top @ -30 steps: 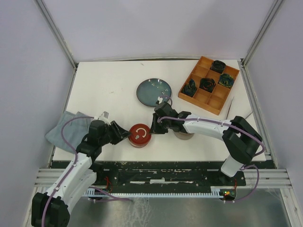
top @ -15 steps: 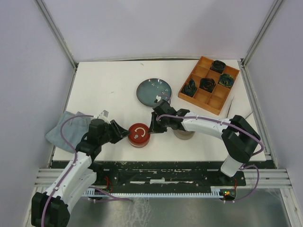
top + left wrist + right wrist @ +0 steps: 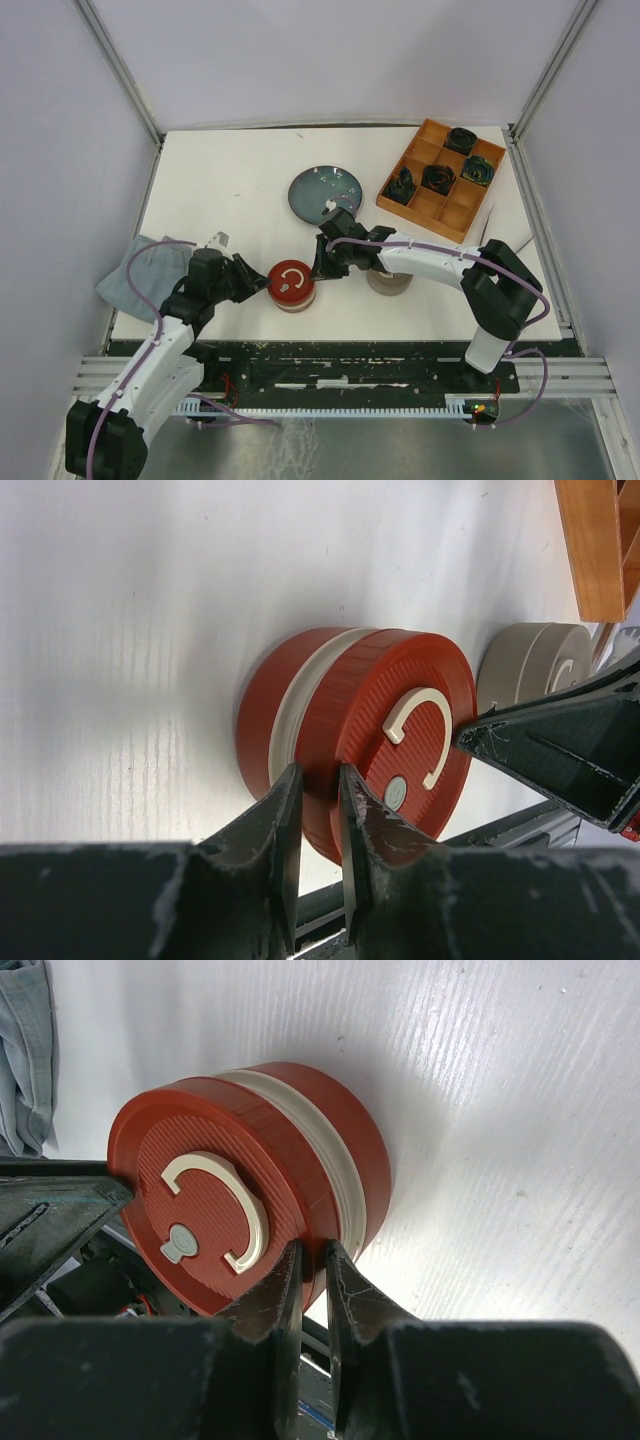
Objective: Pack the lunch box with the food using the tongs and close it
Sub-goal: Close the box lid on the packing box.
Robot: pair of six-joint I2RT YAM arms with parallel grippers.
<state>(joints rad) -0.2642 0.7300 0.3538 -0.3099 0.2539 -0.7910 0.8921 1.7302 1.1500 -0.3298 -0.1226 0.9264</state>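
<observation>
The lunch box is a round red tub with a white band and a red ribbed lid bearing a white C. It stands near the table's front edge with the lid on. My left gripper meets the lid's left rim. In the left wrist view its jaws stand a narrow slit apart, tips against the lid's side. My right gripper presses the opposite side, its jaws almost together at the lid's lower edge. The tongs lie at the right by the tray. No food shows.
A blue-grey plate sits behind the box. A beige round container stands under the right arm, also seen in the left wrist view. A wooden tray holds dark rosettes. A grey cloth lies at the left.
The left gripper's jaws have narrowed against the lid. The right gripper and the box have edged slightly left.
</observation>
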